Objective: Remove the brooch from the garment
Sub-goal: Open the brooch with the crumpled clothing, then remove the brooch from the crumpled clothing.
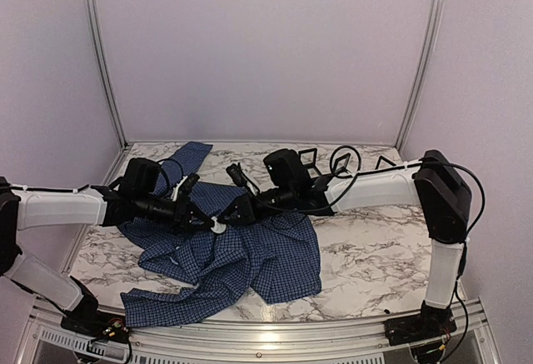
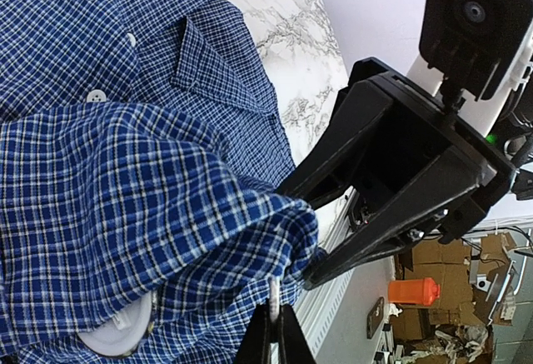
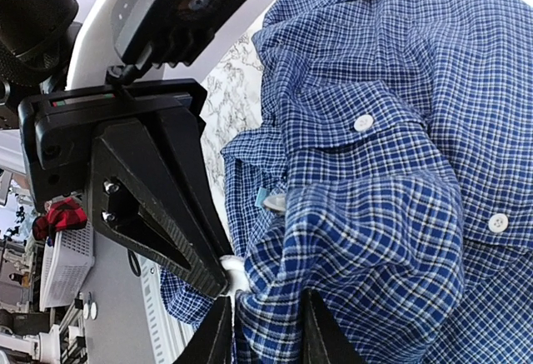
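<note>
The left fingers (image 2: 258, 347) are pressed together at the hem of a raised fold of the shirt (image 1: 250, 264). A small white piece (image 3: 236, 274) sits at their tips, and I cannot tell whether any cloth is caught between them. The right fingers (image 3: 316, 335) stand apart with that same fold between them, the cloth touching both inner faces. The two pairs meet nearly tip to tip over the middle of the shirt.

The brooch is the small white piece at the gripper tips, over the middle of the shirt.

The shirt lies crumpled across the left and centre of the tabletop (image 1: 366, 256), its lower hem close to the near edge. Bare marble lies to the right and front right. Small black frames (image 1: 308, 160) stand at the back edge, behind the right arm.
</note>
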You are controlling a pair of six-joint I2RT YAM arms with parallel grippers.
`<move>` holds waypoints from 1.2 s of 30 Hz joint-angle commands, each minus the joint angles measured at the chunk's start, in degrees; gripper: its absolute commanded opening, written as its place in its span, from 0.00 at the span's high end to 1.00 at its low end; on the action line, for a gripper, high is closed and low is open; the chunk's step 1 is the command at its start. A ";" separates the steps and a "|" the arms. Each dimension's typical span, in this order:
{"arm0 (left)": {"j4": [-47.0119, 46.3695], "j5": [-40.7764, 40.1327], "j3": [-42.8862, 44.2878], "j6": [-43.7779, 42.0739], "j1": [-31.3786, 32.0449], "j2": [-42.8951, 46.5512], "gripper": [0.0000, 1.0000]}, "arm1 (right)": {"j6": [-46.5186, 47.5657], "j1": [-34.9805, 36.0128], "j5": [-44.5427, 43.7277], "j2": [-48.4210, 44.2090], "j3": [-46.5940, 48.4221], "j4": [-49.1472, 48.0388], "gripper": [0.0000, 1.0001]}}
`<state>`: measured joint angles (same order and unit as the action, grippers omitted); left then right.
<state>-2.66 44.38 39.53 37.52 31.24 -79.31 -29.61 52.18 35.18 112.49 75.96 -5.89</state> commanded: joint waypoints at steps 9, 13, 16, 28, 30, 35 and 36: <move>8.05 -4.04 2.04 -3.87 0.05 2.44 1.00 | 2.60 0.72 -2.82 -3.13 2.26 2.58 0.65; 8.80 -4.86 2.03 -4.03 0.05 3.04 1.00 | 4.00 1.08 -4.72 -3.23 2.79 4.48 0.65; 9.67 -5.85 2.10 -4.20 0.04 3.85 1.00 | 4.52 1.17 -5.49 -3.24 3.07 5.10 0.65; 12.77 -10.89 3.02 -5.15 0.09 6.85 1.00 | 5.19 1.17 -5.93 -3.06 4.21 5.63 0.65; 13.79 -11.67 3.37 -5.74 0.07 7.10 1.00 | 5.50 1.17 -6.07 -3.06 4.47 6.95 0.65; 15.65 -13.98 4.58 -6.84 0.04 8.54 1.00 | 6.07 1.17 -6.56 -3.15 5.28 7.87 0.65; 16.10 -14.32 4.93 -7.04 0.04 8.67 1.00 | 6.13 1.21 -6.57 -3.14 5.39 8.01 0.65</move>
<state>10.61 32.91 41.74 32.49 31.24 -72.66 -24.82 52.93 29.56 111.09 78.70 0.36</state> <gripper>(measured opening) 0.021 0.353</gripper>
